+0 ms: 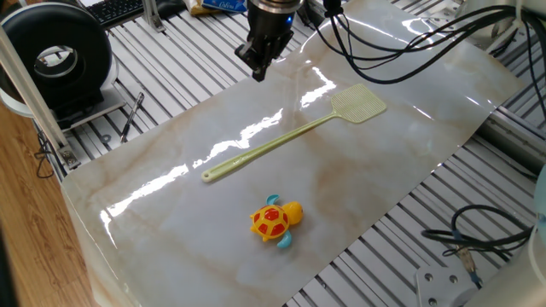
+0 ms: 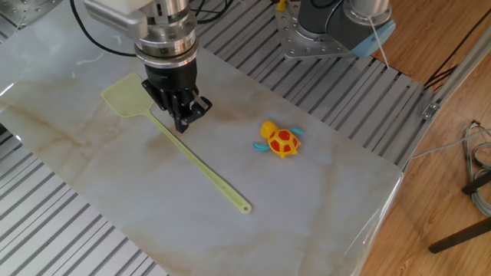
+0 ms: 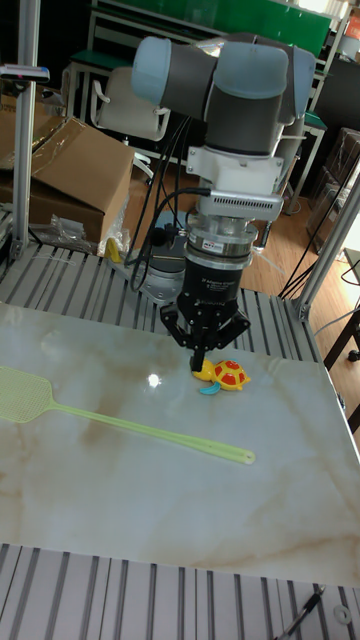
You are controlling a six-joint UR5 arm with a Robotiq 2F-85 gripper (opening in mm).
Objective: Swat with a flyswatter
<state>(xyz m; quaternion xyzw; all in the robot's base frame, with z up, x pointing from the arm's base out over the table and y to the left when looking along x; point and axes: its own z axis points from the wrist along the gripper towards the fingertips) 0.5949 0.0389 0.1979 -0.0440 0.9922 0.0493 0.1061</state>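
Note:
The pale yellow-green flyswatter (image 1: 281, 143) lies flat on the marble tabletop, with its mesh head (image 1: 358, 102) at the far right and its handle end (image 1: 206, 176) nearer the middle. It also shows in the other fixed view as the flyswatter (image 2: 192, 165) and in the tall view as the flyswatter (image 3: 130, 430). My gripper (image 1: 258, 73) hangs above the table behind the handle. It is shut with nothing in it, its fingers meeting in a point. From the other side the gripper (image 2: 182, 126) shows high above the handle near the head. In the tall view the gripper (image 3: 200, 370) points straight down.
An orange-and-yellow toy turtle (image 1: 275, 222) sits on the marble in front of the handle. A black round device (image 1: 55, 55) stands at the left, with black cables (image 1: 409, 43) at the back. Slotted aluminium (image 2: 337, 100) surrounds the marble sheet. A cardboard box (image 3: 65, 165) stands behind the table.

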